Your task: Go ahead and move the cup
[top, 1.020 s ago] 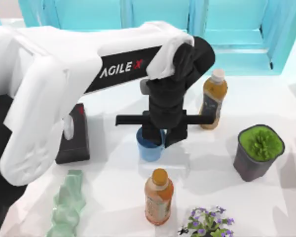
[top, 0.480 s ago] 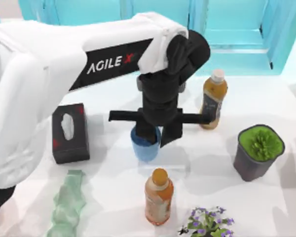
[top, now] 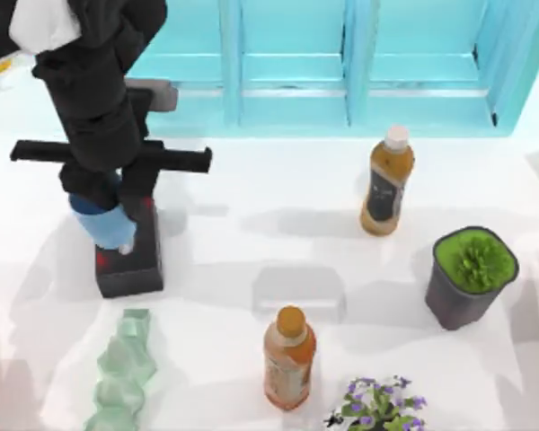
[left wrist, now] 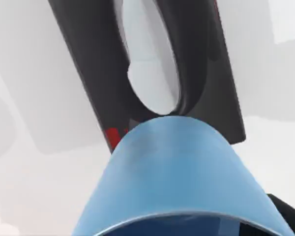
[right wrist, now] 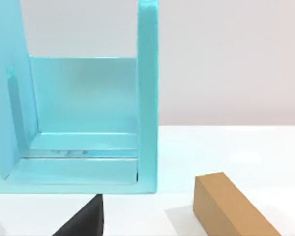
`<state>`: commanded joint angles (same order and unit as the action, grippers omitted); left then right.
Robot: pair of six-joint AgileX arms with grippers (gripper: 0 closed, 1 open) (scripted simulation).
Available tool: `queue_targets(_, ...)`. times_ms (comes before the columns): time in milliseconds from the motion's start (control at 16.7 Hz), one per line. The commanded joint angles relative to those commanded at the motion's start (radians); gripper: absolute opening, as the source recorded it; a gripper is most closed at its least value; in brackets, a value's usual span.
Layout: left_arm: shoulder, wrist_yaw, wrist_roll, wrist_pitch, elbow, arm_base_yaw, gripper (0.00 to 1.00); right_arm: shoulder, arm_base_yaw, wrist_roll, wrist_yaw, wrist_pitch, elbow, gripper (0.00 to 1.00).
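Observation:
The blue cup [top: 104, 224] hangs in the air at the table's left, over the black tissue box [top: 131, 259]. My left gripper [top: 108, 199] is shut on the cup's upper part, reaching down from above. The left wrist view has the cup [left wrist: 177, 182] close up, with the tissue box [left wrist: 88, 73] and its white tissue right beneath it. A dark part of my right gripper [right wrist: 83, 221] shows at the edge of the right wrist view, facing a cyan shelf [right wrist: 147, 98].
Two amber tea bottles stand at the back right [top: 388, 180] and front centre [top: 288, 357]. A dark pot with a green plant [top: 472, 274] stands at the right, purple flowers [top: 377, 404] at the front and a green crumpled cloth [top: 121, 373] at the front left. A brown block [right wrist: 231, 206] lies near the right gripper.
My left gripper has lifted the cup off the table's middle and carried it left and back, ending above the tissue box.

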<state>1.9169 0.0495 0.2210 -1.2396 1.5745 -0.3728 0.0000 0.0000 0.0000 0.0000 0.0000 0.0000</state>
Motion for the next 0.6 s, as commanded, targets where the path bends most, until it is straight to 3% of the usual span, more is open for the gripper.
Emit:
queue_targets(300,-0.077,-0.042,-0.175,0.069,-0.146,0.273,0.00,0.000,0.000,0.000,0.000,0.000,0.000,1.00)
queue_targets(600,-0.081,-0.058,-0.206,0.107,-0.179,0.334,0.00,0.000,0.000,0.000,0.000,0.000,0.000,1.00)
